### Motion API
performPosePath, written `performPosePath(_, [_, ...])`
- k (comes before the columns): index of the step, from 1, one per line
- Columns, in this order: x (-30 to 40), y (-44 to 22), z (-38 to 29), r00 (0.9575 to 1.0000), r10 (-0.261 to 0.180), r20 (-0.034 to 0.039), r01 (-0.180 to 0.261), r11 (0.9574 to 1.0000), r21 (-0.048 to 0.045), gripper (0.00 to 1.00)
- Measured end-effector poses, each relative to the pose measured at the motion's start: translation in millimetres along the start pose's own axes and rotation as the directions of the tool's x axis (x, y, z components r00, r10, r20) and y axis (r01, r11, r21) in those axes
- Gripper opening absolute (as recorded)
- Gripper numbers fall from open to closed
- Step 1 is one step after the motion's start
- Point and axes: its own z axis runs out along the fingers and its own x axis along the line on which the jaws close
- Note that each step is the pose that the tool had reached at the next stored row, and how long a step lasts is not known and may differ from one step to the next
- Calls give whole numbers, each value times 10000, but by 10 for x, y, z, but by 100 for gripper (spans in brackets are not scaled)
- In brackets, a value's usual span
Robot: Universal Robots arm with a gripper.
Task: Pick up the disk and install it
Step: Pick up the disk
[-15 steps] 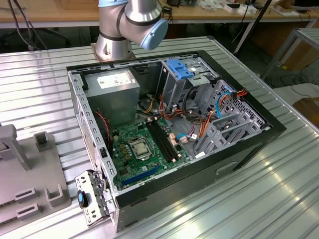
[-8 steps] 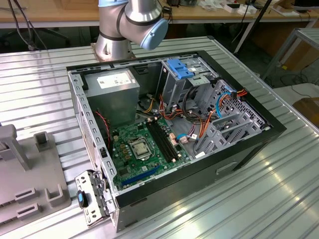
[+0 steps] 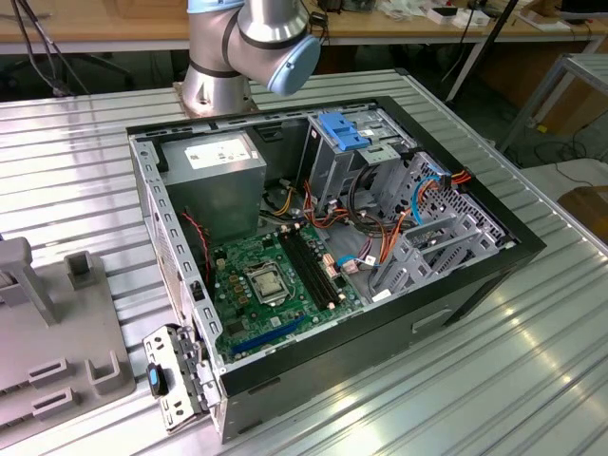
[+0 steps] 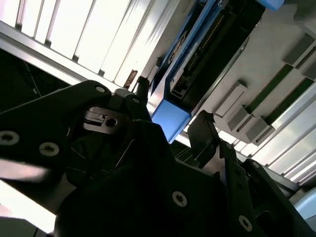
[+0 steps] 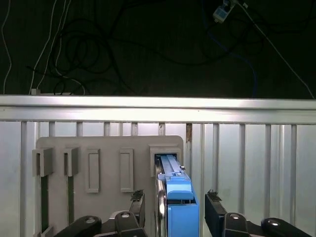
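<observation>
The disk (image 5: 177, 197) stands on edge in a slot of a grey holder (image 5: 108, 148), its bright blue carrier facing the first wrist view. My gripper (image 5: 175, 203) is open and straddles it, with one dark fingertip (image 5: 137, 200) on each side and a small gap to the blue frame. In the second wrist view the disk (image 4: 197, 64) shows its dark body and blue corner, and the gripper (image 4: 173, 112) sits just at that corner. The open computer case (image 3: 323, 237) lies on the table in the exterior view.
The grey holder (image 3: 57, 332) sits at the exterior view's left, with several other slots. Inside the case are a green board, cables and a metal cage with a blue latch (image 3: 347, 128). The arm's base (image 3: 218, 66) stands behind the case. The ribbed table's edge rail (image 5: 158, 108) runs past the holder.
</observation>
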Motion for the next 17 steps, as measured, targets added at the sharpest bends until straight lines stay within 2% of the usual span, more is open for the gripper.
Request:
performPosePath(1, [0,0,1,10000,2,1,-2,10000,2,58])
performPosePath(2, [0,1,2,10000,5,2,-5,10000,3,51])
performPosePath(6, [-15,2,2,10000,25,-41,-25,10000,3,51])
performPosePath(8, [-50,1,3,10000,42,-52,-42,10000,5,51])
performPosePath(17, [-33,2,3,10000,53,-53,-53,10000,5,51])
